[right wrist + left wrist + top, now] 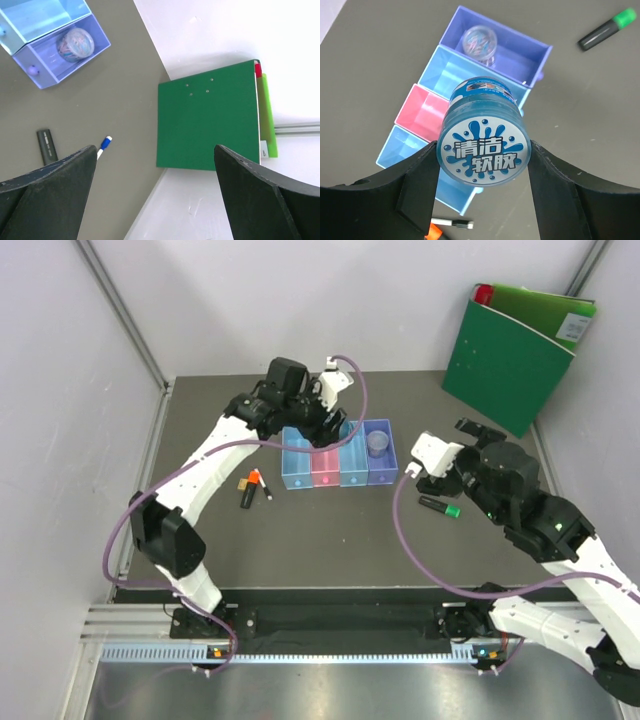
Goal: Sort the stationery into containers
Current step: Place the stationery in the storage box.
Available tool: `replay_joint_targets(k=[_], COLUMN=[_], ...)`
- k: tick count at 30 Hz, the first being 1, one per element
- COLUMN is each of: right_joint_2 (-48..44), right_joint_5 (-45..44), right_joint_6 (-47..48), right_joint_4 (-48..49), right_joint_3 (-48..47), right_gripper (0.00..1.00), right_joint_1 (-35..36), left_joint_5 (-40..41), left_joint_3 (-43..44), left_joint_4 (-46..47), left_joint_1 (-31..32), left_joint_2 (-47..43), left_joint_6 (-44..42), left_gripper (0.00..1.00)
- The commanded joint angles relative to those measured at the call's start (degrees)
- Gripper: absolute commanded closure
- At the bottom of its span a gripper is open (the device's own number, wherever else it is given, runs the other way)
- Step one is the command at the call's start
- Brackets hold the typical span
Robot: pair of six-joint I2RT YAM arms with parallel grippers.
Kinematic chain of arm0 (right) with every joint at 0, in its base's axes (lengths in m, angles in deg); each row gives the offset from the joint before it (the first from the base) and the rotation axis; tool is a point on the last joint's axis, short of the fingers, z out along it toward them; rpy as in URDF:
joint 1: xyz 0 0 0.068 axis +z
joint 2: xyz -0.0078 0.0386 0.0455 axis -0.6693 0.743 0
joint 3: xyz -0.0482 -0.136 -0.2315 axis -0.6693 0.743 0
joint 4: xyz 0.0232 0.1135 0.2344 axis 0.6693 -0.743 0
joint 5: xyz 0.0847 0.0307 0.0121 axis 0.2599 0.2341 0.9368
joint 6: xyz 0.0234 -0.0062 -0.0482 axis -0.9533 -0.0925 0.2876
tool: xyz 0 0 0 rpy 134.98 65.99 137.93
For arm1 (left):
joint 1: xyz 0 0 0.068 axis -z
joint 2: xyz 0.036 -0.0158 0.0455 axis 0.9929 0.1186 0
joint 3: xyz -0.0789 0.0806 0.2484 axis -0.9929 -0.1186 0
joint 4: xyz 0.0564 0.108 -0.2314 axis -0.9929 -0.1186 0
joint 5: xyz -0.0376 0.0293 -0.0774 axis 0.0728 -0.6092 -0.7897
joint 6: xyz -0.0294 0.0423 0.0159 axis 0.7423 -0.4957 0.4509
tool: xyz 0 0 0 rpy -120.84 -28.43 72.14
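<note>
My left gripper (pixel 482 157) is shut on a round blue tub with a printed lid (pixel 482 132) and holds it above the row of four bins (pixel 445 70): light blue, pink, light blue, purple. In the top view this gripper (pixel 322 422) hangs over the bins (pixel 340 462). A green-capped black marker (pixel 440 507) lies to the right of the bins. An orange-capped marker (pixel 250 487) and a thin white pen (pixel 266 488) lie to their left. My right gripper (pixel 155 150) is open and empty, raised near the green-capped marker. A white pen with a blue cap (pixel 103 145) lies beside its left finger.
The purple bin (pixel 47 75) holds a round clear tub of coloured clips (pixel 75 42). A big green binder (pixel 515 350) leans against the wall at the back right. Walls close in the mat at the left, back and right.
</note>
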Motion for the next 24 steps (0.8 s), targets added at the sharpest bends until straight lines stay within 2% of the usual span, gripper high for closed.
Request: replay_joint_targets(k=[1,11,24], right_joint_2=[0.4,0.3,-1.9], right_joint_5=[-1.7,-1.8,-1.6], right_joint_6=[1.6,2.5,1.8], right_joint_4=[4.3,4.8,4.5], right_joint_3=[-0.1,1.5,4.4], right_gripper=[0.01,0.00,0.00], right_joint_1=[-1.0,-2.6,-4.0], left_joint_5=[2.1,5.5,5.7], left_joint_3=[3.6,10.6,14.7], left_joint_4=[1.5,4.3,5.7], left_joint_1=[-0.1,1.3,2.6], left_joint_2=[5.0,17.2,22.9], left_joint_6=[-6.6,-12.7,-13.2], left_gripper=[0.96,0.97,0.98])
